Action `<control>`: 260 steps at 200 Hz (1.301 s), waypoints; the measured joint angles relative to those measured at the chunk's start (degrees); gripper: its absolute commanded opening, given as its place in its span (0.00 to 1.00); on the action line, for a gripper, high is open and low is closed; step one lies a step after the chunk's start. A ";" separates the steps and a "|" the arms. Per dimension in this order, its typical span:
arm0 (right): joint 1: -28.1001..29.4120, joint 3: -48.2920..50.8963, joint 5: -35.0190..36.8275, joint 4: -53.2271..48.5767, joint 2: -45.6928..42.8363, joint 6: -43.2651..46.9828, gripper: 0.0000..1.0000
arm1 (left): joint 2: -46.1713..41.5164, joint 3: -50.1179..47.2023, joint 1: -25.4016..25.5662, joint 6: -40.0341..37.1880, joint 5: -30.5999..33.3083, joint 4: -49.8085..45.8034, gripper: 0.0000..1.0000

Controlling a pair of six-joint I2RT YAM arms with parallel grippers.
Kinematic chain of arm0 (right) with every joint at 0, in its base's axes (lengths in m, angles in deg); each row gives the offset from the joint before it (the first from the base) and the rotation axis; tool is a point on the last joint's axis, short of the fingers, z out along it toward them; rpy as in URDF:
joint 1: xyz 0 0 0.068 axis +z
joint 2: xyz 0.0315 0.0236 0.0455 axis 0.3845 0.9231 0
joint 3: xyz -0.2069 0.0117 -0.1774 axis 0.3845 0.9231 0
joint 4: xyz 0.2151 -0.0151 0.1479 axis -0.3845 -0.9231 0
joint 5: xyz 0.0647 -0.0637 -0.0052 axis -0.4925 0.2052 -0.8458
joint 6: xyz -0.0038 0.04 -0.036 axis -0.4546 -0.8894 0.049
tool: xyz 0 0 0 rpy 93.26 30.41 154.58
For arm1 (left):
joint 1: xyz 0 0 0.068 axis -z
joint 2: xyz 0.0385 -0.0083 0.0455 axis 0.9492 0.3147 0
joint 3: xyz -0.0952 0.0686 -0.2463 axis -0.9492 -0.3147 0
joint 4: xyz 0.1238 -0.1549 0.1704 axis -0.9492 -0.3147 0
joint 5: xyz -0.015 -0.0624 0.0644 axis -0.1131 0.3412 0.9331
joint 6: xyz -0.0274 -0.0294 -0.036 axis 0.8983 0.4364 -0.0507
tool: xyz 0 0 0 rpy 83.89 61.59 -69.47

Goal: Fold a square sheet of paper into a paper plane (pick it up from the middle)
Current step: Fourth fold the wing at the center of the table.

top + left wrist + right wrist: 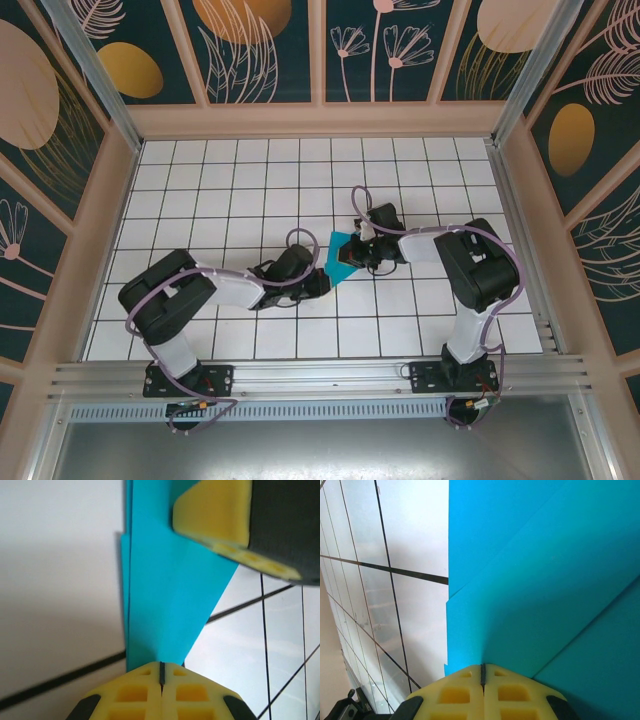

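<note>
Cyan-blue sheet of paper [338,260], folded into a pointed shape of several layers, sits near the middle of the white gridded table [220,180], directly between the two arms.

Left claw [318,283]: positioned at the near-left end of the paper. In the left wrist view the yellow fingers [135,692] are fully together, with only a thin seam between them. The narrow tip of the paper [170,605] runs under the closed fingertips, not between them.

Right claw [364,248]: positioned at the far-right side of the paper. In the right wrist view its fingers [455,695] are likewise pressed together, with the paper [545,580] lying beneath the fingertips. Overlapping layers and a diagonal fold edge are visible there.

In the left wrist view, a yellow finger of the right claw [215,515] lies over the upper part of the paper.

Whether the paper rests on the table [50,580] or is raised off it cannot be determined.
</note>
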 measured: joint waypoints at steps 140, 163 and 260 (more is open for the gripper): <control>0.00 0.00 -0.02 0.00 0.02 -0.02 0.00 | -5.29 5.44 1.46 0.04 6.69 -8.37 0.00; 0.00 0.00 -0.07 0.02 -0.04 -0.02 0.00 | -2.01 5.79 1.46 0.07 7.19 -8.52 0.00; 0.20 0.02 2.23 -2.47 -4.79 4.74 0.00 | 1.16 5.03 1.42 0.37 6.54 -6.62 0.00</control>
